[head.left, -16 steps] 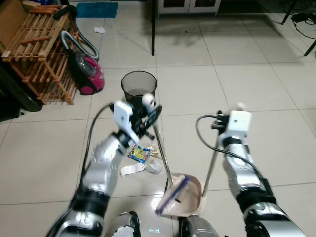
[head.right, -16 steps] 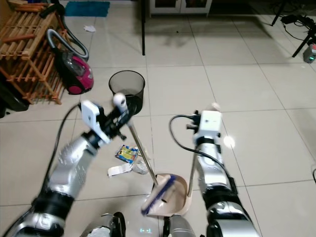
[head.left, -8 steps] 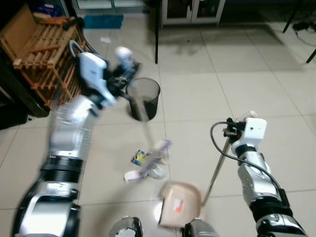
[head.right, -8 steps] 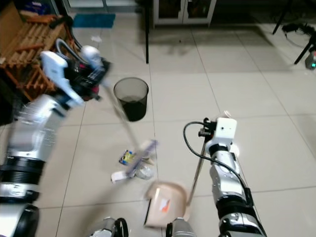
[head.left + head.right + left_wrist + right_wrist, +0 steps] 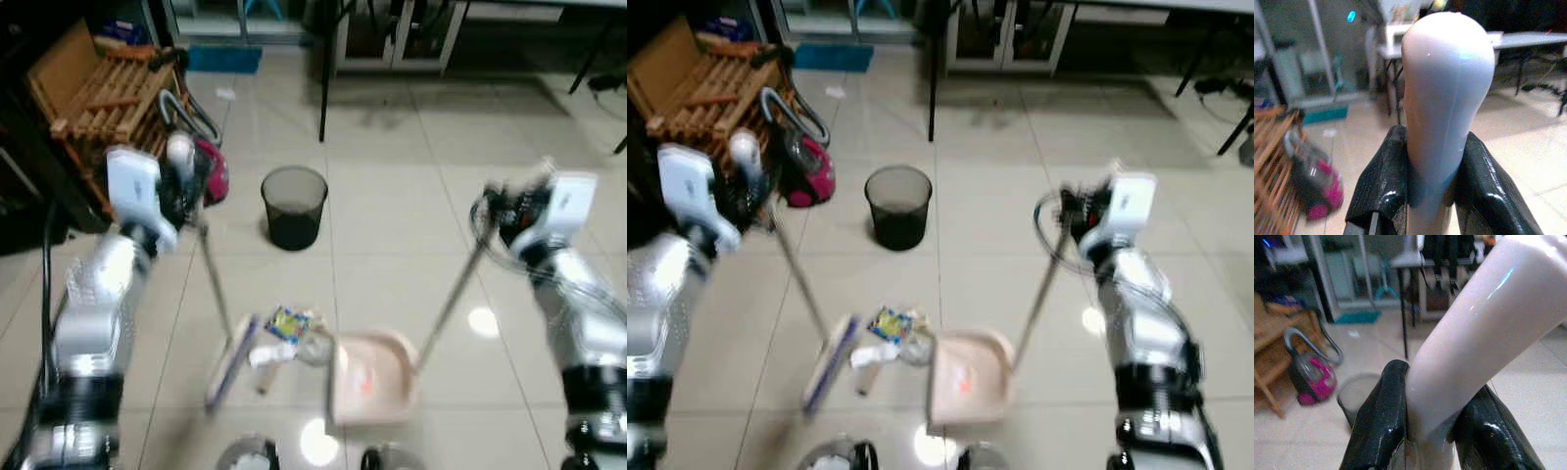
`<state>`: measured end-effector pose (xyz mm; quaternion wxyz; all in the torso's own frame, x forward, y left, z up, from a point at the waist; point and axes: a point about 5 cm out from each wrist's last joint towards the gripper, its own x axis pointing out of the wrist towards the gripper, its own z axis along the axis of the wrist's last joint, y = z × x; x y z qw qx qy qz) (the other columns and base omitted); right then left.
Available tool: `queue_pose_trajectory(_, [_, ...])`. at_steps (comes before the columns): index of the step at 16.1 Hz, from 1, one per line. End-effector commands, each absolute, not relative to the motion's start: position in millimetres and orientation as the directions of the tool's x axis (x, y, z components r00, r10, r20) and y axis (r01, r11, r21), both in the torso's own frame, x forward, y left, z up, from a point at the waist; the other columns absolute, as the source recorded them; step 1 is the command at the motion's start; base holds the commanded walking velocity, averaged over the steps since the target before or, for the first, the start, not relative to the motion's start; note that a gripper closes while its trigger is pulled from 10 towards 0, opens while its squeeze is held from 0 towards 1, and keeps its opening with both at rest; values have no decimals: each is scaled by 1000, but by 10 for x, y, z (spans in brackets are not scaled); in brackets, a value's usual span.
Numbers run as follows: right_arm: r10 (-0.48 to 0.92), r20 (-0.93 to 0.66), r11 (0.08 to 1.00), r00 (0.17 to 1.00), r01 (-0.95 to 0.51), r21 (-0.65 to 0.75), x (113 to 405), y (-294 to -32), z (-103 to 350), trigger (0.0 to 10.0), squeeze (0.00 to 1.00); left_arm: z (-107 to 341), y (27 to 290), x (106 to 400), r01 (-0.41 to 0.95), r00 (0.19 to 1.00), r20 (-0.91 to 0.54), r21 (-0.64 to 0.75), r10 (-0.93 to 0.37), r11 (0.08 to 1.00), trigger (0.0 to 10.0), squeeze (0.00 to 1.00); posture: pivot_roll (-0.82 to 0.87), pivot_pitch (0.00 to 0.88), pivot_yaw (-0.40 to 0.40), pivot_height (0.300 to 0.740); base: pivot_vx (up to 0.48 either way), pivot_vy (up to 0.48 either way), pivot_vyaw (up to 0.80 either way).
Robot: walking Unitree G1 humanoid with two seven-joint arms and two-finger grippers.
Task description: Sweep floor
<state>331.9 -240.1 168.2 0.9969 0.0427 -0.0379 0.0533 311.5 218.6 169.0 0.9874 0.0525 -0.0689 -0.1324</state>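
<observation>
- Two tools flank the litter: I have the left gripper pinching the broom handle's top, so its head sits beside the scraps.
- My right gripper clamps the dustpan handle (pan mouth faces the litter, ready to catch).

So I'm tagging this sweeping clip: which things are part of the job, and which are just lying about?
Job: broom in left gripper; dustpan in right gripper; litter; bin.
Lying about: vacuum cleaner; wooden rack; blue mat.
</observation>
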Motion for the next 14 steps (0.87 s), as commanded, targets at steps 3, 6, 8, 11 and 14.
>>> queue_pose_trajectory(3, [102, 175, 974, 979, -134, 183, 3402, -2315, 2095, 10000, 0, 1736, 2174, 3010, 165, 972, 149, 137, -185, 977, 10000, 0, -32, 0, -6, 740, 0, 0, 0])
queue_pose_trajectory(6, [141, 156, 979, 978, -161, 125, 3390, -2213, 2116, 10000, 0, 1693, 2219, 2983, 67, 983, 157, 185, -97, 980, 10000, 0, -29, 0, -14, 740, 0, 0, 0])
queue_pose_trajectory(8, [153, 77, 988, 985, -155, 24, 3346, -2154, 1924, 10000, 0, 1711, 2247, 2985, 24, 982, 179, 213, -63, 977, 10000, 0, -31, 0, -16, 740, 0, 0, 0])
queue_pose_trajectory(11, [33, -1, 998, 999, -33, -51, 3261, -2182, 1574, 10000, 0, 1664, 2206, 3004, 27, 980, 185, 211, -67, 977, 10000, 0, -36, 12, -4, 740, 0, 0, 0])
queue_pose_trajectory(14, [-115, -32, 993, 993, 115, 1, 3201, -2244, 1245, 10000, 0, 1425, 2047, 3019, 84, 982, 143, 232, -119, 969, 10000, 0, -40, 55, 11, 740, 0, 0, 0])
